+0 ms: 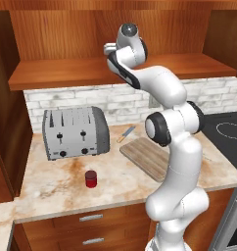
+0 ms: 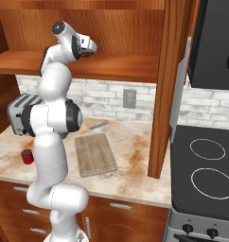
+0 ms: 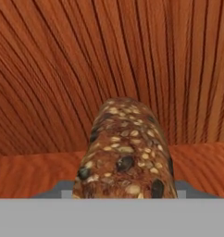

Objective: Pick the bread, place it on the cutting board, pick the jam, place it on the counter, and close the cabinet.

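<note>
On the cabinet (image 1: 57,73) shelf, the gripper (image 2: 92,46) grasps the bread (image 3: 125,152). Its fingertips are on either side of the loaf.

Looking at a home kitchen: toaster (image 1: 75,132) sitting on marbled table (image 1: 52,188), stovetop (image 2: 205,165) lying beside it, brick backsplash (image 2: 111,97) running under wooden cabinet (image 1: 57,29).

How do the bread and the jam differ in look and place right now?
The bread is a brown, seed-studded loaf with a rounded top; the jam is a small red cylindrical jar. The bread sits in the wooden cabinet, close before the gripper; the jam stands upright on the counter in front of the toaster.
</note>
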Robot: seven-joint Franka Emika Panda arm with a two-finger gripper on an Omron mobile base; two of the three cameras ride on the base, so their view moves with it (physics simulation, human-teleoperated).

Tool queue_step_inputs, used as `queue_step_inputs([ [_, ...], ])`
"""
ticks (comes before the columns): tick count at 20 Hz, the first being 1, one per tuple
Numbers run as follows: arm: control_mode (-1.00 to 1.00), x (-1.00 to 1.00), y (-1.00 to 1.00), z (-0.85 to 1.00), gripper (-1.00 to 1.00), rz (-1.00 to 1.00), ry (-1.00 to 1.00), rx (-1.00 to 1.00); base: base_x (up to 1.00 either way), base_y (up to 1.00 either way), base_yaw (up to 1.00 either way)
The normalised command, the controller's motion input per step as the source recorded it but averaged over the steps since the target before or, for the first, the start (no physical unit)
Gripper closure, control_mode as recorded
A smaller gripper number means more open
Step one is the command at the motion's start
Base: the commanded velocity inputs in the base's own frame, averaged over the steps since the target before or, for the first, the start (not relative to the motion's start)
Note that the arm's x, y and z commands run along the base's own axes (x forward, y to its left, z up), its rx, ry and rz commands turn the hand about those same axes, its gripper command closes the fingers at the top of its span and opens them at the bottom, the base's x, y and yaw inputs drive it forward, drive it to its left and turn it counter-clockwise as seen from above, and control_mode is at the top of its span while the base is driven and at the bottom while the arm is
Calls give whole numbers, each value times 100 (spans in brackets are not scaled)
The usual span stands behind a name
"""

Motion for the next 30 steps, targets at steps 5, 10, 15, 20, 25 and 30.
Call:
queue_step_inputs([
  [5, -100, -1, -2, 0, 100, 0, 0, 0, 0, 0, 0],
  [10, -100, -15, -12, 0, 100, 0, 0, 0, 0, 0, 0],
  [15, -100, -32, -18, 0, 100, 0, 0, 0, 0, 0, 0],
  [20, -100, -46, -18, 0, 100, 0, 0, 0, 0, 0, 0],
  [25, -100, -61, -11, 0, 100, 0, 0, 0, 0, 0, 0],
  [30, -100, -66, -2, 0, 100, 0, 0, 0, 0, 0, 0],
])
